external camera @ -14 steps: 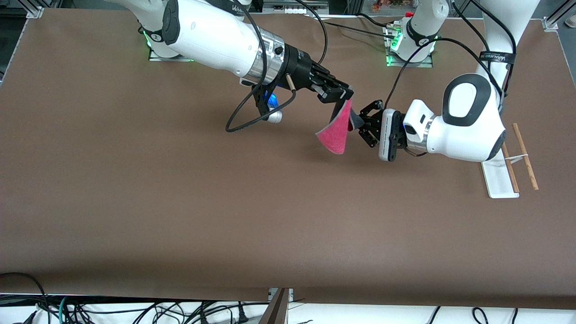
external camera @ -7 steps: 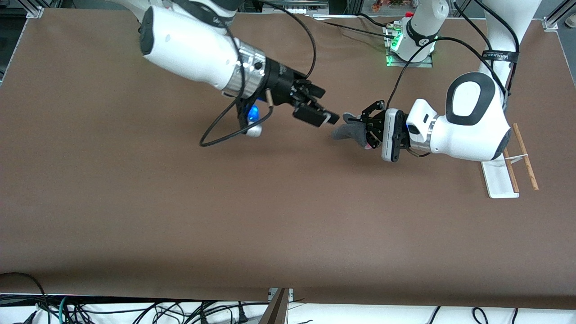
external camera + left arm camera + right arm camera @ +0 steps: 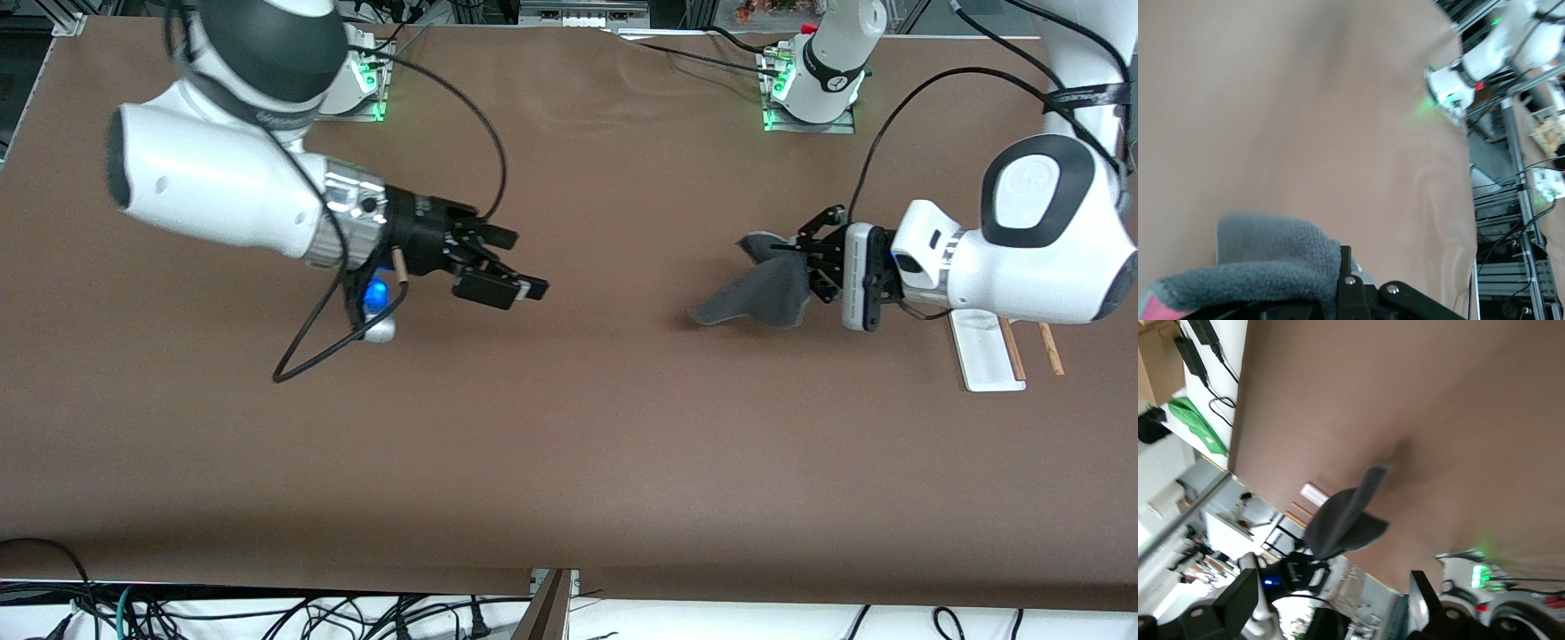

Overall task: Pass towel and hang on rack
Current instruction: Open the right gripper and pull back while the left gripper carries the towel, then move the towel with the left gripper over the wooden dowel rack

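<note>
Front view shows my left end effector (image 3: 805, 267) pinching the towel (image 3: 756, 300) beside the rack (image 3: 985, 356), my right end effector (image 3: 511, 271) spread and backing away; I'd lift it high before draping it over both rods.

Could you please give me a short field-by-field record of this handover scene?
towel: grey face showing, hanging from the left end effector over the table
left end effector: shut on the towel, beside the rack
right end effector: open, empty, over the table toward the right arm's end
rack: on the table, nothing hung on it
</note>
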You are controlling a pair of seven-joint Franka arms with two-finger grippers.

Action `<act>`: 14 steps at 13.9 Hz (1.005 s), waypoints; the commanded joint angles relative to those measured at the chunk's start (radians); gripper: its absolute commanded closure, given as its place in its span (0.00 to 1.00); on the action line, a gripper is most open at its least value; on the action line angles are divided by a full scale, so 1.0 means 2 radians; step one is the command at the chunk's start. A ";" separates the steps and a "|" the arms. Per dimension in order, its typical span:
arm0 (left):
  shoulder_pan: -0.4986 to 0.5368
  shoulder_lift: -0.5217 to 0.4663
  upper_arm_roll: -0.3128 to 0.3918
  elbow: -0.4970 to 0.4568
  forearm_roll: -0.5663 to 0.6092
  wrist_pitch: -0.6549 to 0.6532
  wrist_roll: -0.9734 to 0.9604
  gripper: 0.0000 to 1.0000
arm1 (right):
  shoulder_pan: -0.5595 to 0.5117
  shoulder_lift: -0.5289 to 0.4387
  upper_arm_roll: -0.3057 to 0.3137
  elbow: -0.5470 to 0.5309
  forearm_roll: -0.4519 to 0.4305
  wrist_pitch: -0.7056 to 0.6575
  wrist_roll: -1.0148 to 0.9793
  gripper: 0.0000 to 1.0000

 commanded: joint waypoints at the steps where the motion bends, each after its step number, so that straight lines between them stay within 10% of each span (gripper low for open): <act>1: 0.014 0.008 -0.003 0.035 0.067 -0.013 -0.050 1.00 | -0.036 -0.026 -0.007 -0.003 -0.009 -0.096 -0.079 0.00; 7: 0.049 0.014 0.018 0.069 0.201 -0.010 -0.076 1.00 | -0.061 -0.132 -0.063 -0.114 -0.140 -0.207 -0.315 0.00; 14: 0.131 0.065 0.073 0.068 0.301 0.045 -0.069 1.00 | -0.063 -0.195 -0.067 -0.198 -0.355 -0.175 -0.492 0.00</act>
